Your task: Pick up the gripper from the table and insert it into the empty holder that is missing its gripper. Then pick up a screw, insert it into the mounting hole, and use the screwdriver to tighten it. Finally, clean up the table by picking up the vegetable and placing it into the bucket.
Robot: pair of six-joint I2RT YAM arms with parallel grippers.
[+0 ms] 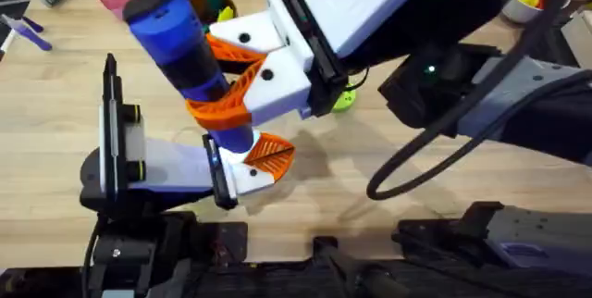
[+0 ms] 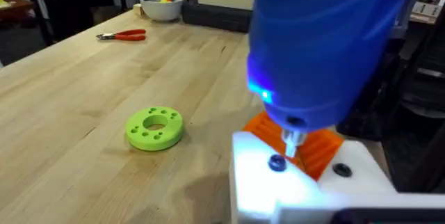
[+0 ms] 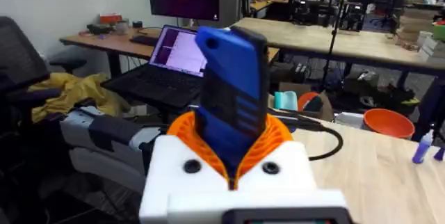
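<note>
Screwdriver (image 1: 185, 53), clamped upright in the right gripper (image 1: 242, 80), rests its silver bit (image 2: 292, 140) just above the screw (image 2: 277, 162) in the white holder (image 2: 292, 182); keeping the bit square over the screw seems key; left gripper state unclear.

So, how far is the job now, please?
Done, it seems: an orange gripper sits in the white holder, with a screw in its hole. In hand: the right gripper holds the blue screwdriver, its lit bit just beside that screw. Left: finishing the tightening, and moving the vegetable into the bucket.
</note>
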